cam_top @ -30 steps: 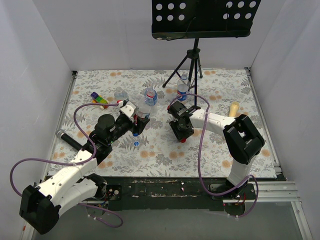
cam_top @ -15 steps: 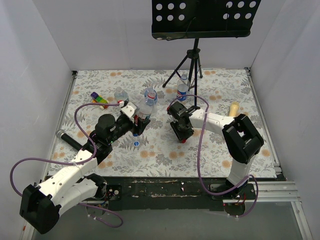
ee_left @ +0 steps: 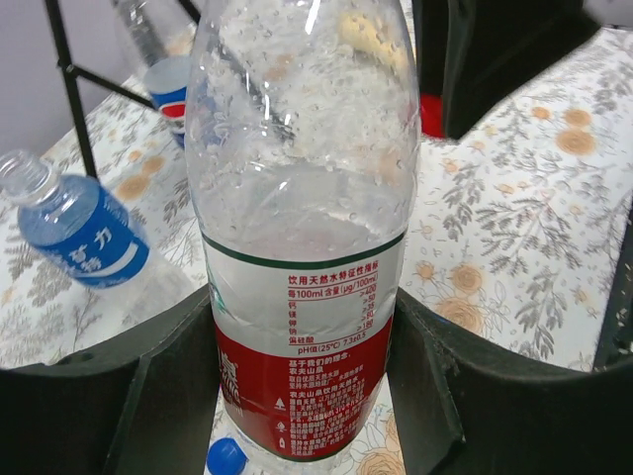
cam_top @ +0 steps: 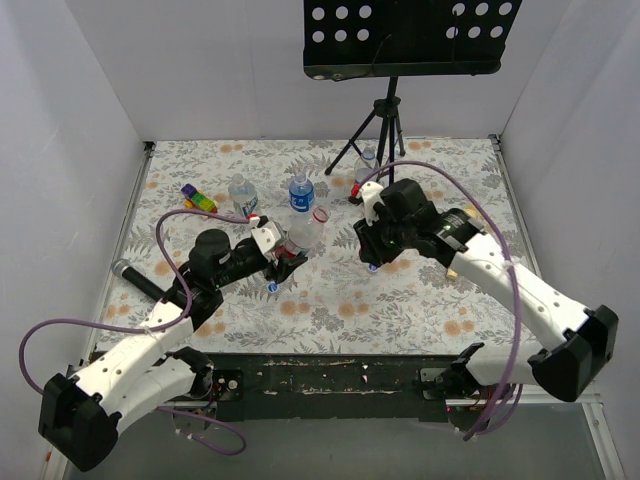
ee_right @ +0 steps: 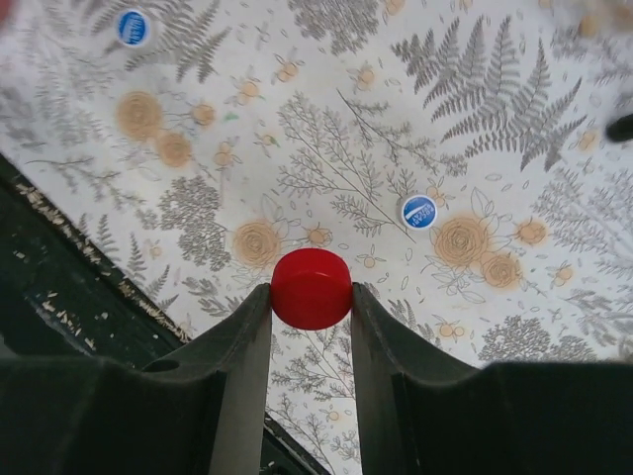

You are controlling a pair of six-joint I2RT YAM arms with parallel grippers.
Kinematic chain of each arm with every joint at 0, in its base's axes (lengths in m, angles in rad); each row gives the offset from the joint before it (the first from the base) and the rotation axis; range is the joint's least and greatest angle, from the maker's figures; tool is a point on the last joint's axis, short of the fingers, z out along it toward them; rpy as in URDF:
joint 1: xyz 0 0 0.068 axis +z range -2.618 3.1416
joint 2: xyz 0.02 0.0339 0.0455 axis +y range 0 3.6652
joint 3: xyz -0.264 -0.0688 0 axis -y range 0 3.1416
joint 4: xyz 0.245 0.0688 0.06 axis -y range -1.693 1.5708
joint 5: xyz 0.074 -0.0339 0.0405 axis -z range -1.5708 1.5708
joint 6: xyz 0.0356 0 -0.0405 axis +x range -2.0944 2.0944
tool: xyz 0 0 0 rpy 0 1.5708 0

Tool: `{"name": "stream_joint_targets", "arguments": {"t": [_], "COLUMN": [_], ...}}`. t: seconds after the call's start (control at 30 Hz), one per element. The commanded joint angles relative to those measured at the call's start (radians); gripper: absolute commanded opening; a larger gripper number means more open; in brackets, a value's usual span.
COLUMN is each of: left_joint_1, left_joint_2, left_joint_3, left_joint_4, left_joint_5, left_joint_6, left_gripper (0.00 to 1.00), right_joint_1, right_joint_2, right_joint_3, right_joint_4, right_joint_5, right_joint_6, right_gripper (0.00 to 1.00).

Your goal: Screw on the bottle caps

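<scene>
red cap [ee_right: 312, 287] | in right hand [ee_right: 311, 294] | droplet-lined bottle [ee_left: 302, 198] | in left hand [ee_left: 302, 341]

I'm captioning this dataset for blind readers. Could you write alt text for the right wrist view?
The right gripper pinches a red bottle cap between its two dark fingers over a floral tablecloth. Two blue caps lie on the cloth, one right of centre, one top left.
</scene>
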Motion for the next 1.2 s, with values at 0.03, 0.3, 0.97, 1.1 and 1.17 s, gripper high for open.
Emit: {"name": "stream_joint_targets", "arguments": {"t": [0.03,0.3,0.97,1.1,1.17], "left_joint_1": [0.003,-0.1,-0.143,-0.145,-0.145], "left_joint_2": [-0.066,-0.12,-0.046,-0.049,-0.049], "left_joint_3": [-0.012,0.005,0.0,-0.003,-0.001], "left_joint_4": [-0.026,-0.112,-0.142,-0.132,-0.129], "left_joint_5": [0.196,0.149,0.173,0.198,0.208], "left_joint_6": [0.109,0.201,0.193,0.184,0.18], "left_gripper": [0.39,0.39,0.39,0.39,0.39], "right_joint_1": [0.001,0.001,0.009,0.011,0.011], "right_joint_2": [-0.126,-0.235,-0.169,-0.168,-0.163], "right_joint_3": [0.141,0.281,0.309,0.29,0.285], "right_joint_4": [-0.114,-0.11,-0.133,-0.116,-0.111], "right_joint_5": [-0.178,-0.432,-0.633,-0.625,-0.617], "right_joint_6": [-0.18,-0.321,-0.484,-0.492,-0.493], "right_gripper": [0.24,0.24,0.25,0.25,0.25]}}
